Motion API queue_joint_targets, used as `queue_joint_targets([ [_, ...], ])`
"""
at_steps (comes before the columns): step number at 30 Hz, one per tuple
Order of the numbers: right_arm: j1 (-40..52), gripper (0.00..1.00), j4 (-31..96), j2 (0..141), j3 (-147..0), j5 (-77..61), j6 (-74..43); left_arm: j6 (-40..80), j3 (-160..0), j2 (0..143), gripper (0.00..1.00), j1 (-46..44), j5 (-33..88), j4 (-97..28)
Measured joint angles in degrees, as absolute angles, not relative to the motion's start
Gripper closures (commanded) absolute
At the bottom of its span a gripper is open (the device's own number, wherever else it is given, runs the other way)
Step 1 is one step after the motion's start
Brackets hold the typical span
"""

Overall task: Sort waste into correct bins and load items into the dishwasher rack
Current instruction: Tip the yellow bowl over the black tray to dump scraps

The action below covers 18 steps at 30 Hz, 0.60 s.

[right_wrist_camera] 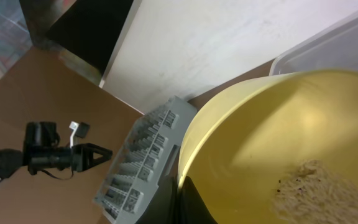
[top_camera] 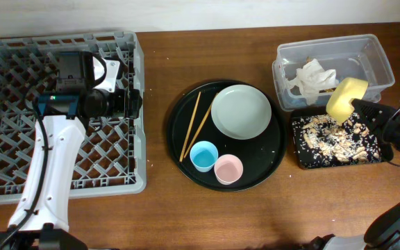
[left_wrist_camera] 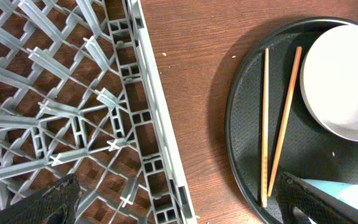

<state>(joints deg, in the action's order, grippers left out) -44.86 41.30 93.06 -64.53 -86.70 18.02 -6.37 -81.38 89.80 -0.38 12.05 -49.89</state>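
My right gripper (top_camera: pixel 358 105) is shut on the rim of the yellow bowl (top_camera: pixel 346 97) and holds it tilted over the shallow black tray (top_camera: pixel 298 156), which has brownish food scraps (top_camera: pixel 335 139) strewn in it. In the right wrist view the bowl (right_wrist_camera: pixel 272 143) still holds some scraps (right_wrist_camera: pixel 316 186). The clear tub (top_camera: pixel 380 55) holds the white napkin (top_camera: pixel 314 76). My left gripper (top_camera: pixel 132 104) is open and empty above the right edge of the grey rack (top_camera: pixel 5 83); its fingers (left_wrist_camera: pixel 179 208) straddle the rack wall (left_wrist_camera: pixel 157 143).
A large round black tray (top_camera: pixel 186 167) at the centre carries the grey-green plate (top_camera: pixel 241 111), two chopsticks (top_camera: pixel 194 125), the blue cup (top_camera: pixel 203 155) and the pink cup (top_camera: pixel 228 169). The left wrist view shows the chopsticks (left_wrist_camera: pixel 266 124) and the plate (left_wrist_camera: pixel 344 81).
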Motion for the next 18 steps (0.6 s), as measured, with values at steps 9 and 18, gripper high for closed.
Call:
queue_joint_targets([
  [9,-44.9,0.96,41.3,93.1,-64.5,-86.7,12.9,-6.4,-81.4,89.8,0.01,-0.4,12.1,-49.9],
  [18,-45.4,0.96,41.3,93.1,-64.5,-86.8,6.1,-6.4,-81.4,89.8,0.01,-0.4,12.1,-49.9],
])
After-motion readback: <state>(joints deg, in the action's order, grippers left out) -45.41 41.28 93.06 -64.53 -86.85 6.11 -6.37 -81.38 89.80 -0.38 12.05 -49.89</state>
